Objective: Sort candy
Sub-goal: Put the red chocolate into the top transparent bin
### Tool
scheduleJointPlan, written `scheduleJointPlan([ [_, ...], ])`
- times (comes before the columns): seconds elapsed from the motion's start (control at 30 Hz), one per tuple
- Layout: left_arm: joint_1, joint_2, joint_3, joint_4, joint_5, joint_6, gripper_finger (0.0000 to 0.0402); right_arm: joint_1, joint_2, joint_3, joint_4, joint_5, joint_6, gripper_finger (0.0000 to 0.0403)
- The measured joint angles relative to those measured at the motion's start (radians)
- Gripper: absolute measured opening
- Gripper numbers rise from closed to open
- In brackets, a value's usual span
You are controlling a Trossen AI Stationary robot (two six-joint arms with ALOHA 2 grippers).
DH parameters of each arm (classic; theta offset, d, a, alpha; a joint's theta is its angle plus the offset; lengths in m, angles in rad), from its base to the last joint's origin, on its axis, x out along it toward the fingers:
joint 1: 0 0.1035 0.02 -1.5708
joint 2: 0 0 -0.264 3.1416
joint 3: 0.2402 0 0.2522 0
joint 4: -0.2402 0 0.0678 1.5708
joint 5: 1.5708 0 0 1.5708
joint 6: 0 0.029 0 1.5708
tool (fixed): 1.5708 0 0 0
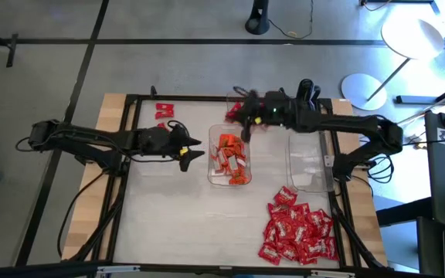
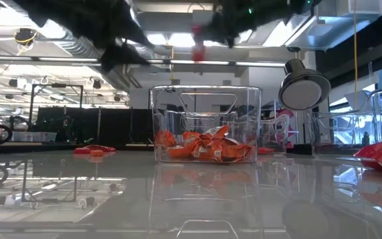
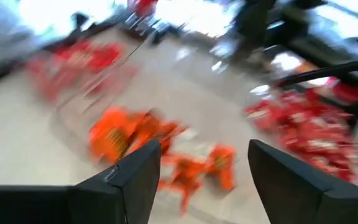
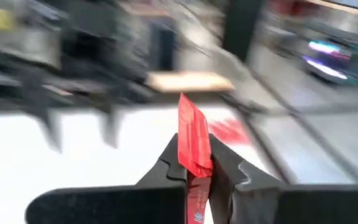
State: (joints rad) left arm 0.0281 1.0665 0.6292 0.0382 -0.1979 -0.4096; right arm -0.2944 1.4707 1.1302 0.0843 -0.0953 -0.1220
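Right wrist view alone shows the right end effector (image 4: 196, 167) clenched on a red candy (image 4: 193, 142) standing up between its fingers. High view places the left end effector (image 1: 194, 149), released, just beside the tray (image 1: 229, 179) of orange candy (image 1: 229, 154).

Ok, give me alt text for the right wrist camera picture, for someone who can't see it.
The right claw is shut on a red candy, which stands upright between its two dark fingers. Behind it lies the pale table with a few more red candies, and a blurred room beyond.
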Motion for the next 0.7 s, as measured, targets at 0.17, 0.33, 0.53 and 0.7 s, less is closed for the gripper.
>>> scheduleJointPlan([
  [0.17,0.017,0.011,0.000,-0.121,-0.086,-0.075,0.0235,-0.135,-0.007,-0.001,-0.218,0.189,-0.072,0.0030],
  [0.33,0.028,0.011,0.000,-0.132,-0.120,-0.085,0.0235,-0.242,0.041,-0.001,-0.297,0.177,-0.086,0.0031],
  [0.53,0.027,0.010,0.000,-0.133,-0.120,-0.091,0.0235,-0.303,0.125,-0.001,-0.314,0.155,-0.087,0.0031],
  [0.7,0.027,0.009,0.000,-0.133,-0.120,-0.091,0.0235,-0.318,0.169,-0.001,-0.328,0.156,-0.039,0.0034],
])
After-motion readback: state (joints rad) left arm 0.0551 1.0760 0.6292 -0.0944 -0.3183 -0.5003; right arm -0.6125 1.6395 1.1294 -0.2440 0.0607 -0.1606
